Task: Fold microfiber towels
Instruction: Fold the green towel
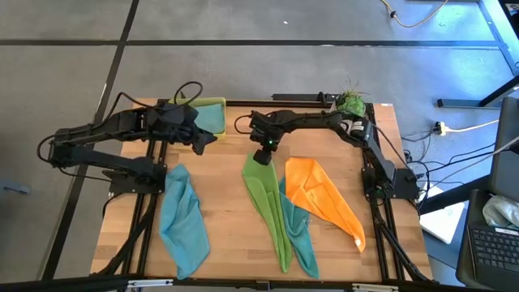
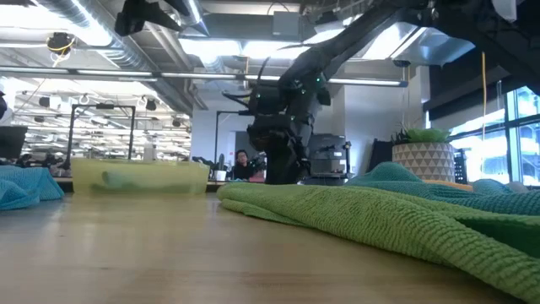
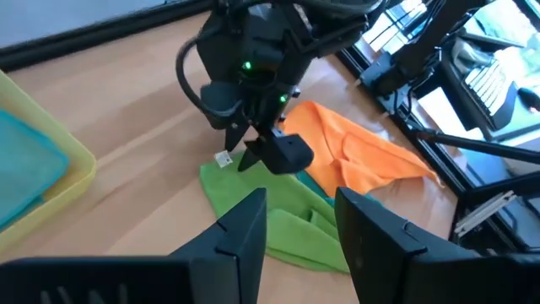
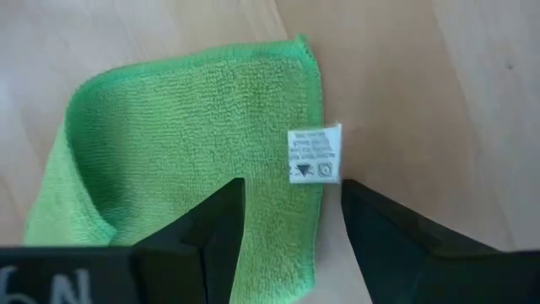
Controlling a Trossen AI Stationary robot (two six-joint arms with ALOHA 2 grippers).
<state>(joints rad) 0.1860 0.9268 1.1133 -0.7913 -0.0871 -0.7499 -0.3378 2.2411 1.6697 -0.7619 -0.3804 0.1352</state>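
Fingers (image 4: 224, 228) spread over lime green towel (image 4: 186, 143) corner

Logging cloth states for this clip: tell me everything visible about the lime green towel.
The lime green towel is a looped microfiber cloth, loosely folded into a long crumpled strip on the wooden table. It partly overlies a teal towel beside the orange towel. One corner carries a white care tag. The open right end effector hovers over that corner.

Under my right gripper (image 4: 291, 232), whose fingers are matt black plastic, the lime green microfibre cloth (image 4: 186, 143) looks nubbly, its white paper-like tag (image 4: 314, 154) at three o'clock on the smooth wooden table (image 4: 439, 76).
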